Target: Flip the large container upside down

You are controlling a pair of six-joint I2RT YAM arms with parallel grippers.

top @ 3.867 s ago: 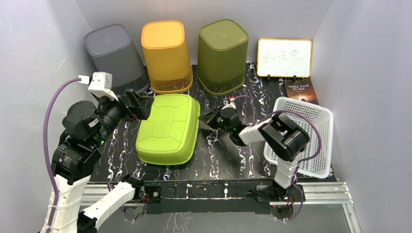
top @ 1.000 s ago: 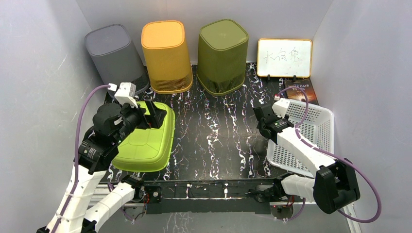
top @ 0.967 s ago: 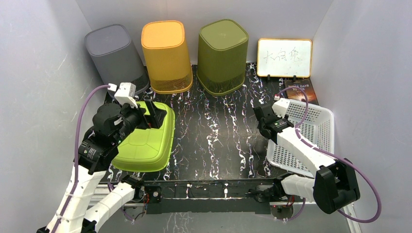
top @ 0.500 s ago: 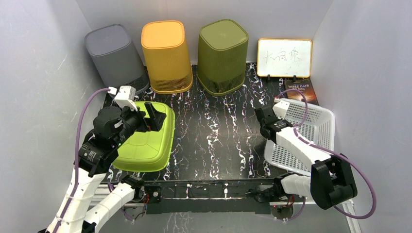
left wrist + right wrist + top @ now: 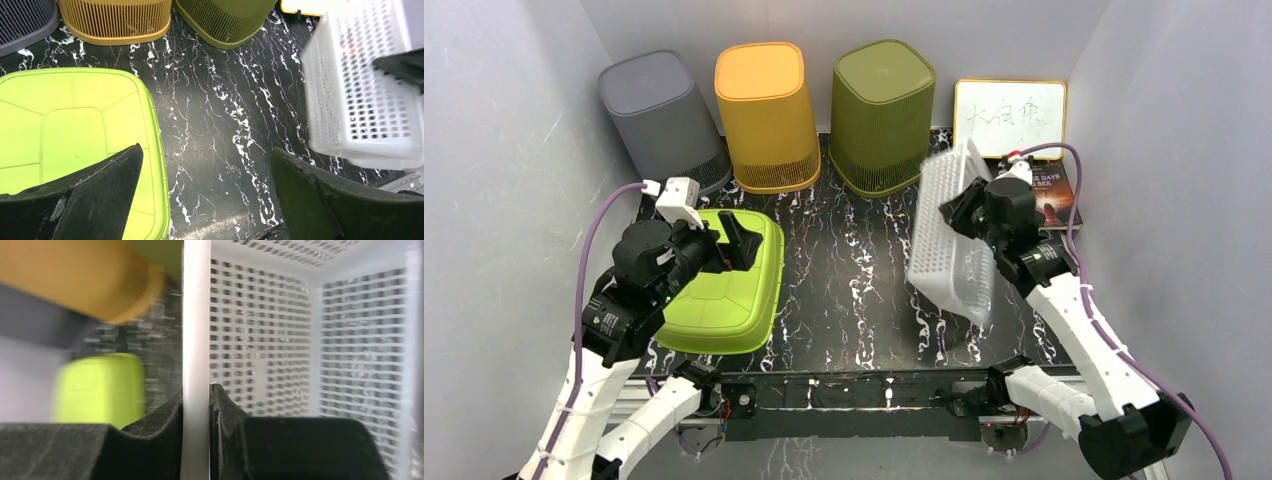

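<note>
At the right wrist and from above we see the right pincer (image 5: 196, 392) pinching the white basket (image 5: 939, 240) rim. Left of the basket, the left pincer (image 5: 206, 152) is wide.

Desk (image 5: 854, 270) with a tub (image 5: 724, 295) at the left and a basket (image 5: 944, 235) at the right

Along the back stand the left bin (image 5: 662, 115), the middle bin (image 5: 766, 115) and the right bin (image 5: 882, 115) in a row; right of them is a whiteboard (image 5: 1009, 117), with a book (image 5: 1056, 198) lying just before it; the tub sits at the near left, with the left fingers (image 5: 742, 240) spread above its far right corner; the basket is tipped on its side right of centre, beside the book, its rim between the right fingers (image 5: 170, 415).
</note>
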